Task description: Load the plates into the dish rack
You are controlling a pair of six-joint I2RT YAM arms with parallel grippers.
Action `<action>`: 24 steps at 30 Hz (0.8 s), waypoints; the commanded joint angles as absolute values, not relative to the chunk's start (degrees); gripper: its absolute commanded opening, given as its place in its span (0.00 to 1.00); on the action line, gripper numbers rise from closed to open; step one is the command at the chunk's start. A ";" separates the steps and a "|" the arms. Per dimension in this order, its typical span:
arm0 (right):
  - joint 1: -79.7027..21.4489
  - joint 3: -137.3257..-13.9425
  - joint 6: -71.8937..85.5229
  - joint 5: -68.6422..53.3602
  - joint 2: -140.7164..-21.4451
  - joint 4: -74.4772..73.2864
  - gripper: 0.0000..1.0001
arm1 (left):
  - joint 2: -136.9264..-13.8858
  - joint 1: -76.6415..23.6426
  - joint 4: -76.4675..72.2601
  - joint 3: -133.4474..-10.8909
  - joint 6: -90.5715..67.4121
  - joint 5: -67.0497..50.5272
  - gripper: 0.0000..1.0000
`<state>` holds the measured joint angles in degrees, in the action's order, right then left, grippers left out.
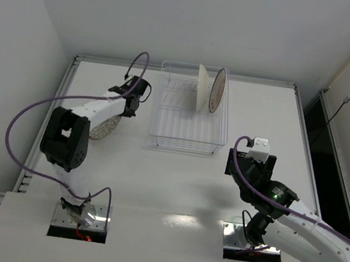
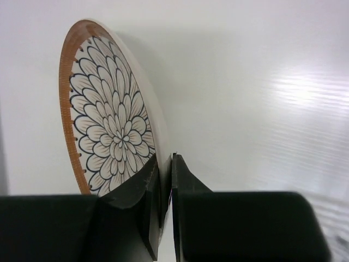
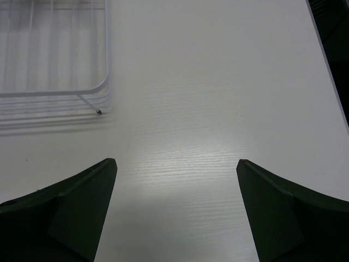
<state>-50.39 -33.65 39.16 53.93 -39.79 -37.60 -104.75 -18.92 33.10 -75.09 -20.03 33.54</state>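
Note:
My left gripper (image 1: 128,105) is shut on the rim of a petal-patterned plate (image 1: 104,127) with a brown-orange rim, left of the dish rack (image 1: 163,126). In the left wrist view the plate (image 2: 109,131) stands on edge and the gripper (image 2: 167,164) pinches its near rim. Two more plates stand upright in the rack's far right slots, one edge-on (image 1: 201,88) and one showing its face (image 1: 217,91). My right gripper (image 1: 241,158) is open and empty over bare table, right of the rack's near corner; it also shows in the right wrist view (image 3: 175,166).
The white wire rack's near right corner (image 3: 82,95) shows at the upper left of the right wrist view. The table's raised rim (image 1: 71,85) runs along the left side and a dark gap (image 1: 325,164) along the right edge.

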 commanded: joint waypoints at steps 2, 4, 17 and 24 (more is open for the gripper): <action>-50.71 -34.01 40.61 55.72 -39.37 -37.00 0.90 | -90.72 -19.07 28.13 -81.28 -21.09 25.85 0.00; -50.71 -34.01 40.61 55.72 -39.37 -37.00 0.90 | -86.08 -19.07 26.47 -85.07 -21.09 20.49 0.00; -50.71 -34.01 40.61 55.72 -39.37 -37.00 0.90 | -80.50 -16.62 -6.88 -84.91 -32.51 -14.90 0.00; -50.71 -34.01 40.61 55.72 -39.37 -37.00 0.90 | -91.13 -14.85 -30.80 -82.71 -47.71 -28.02 0.00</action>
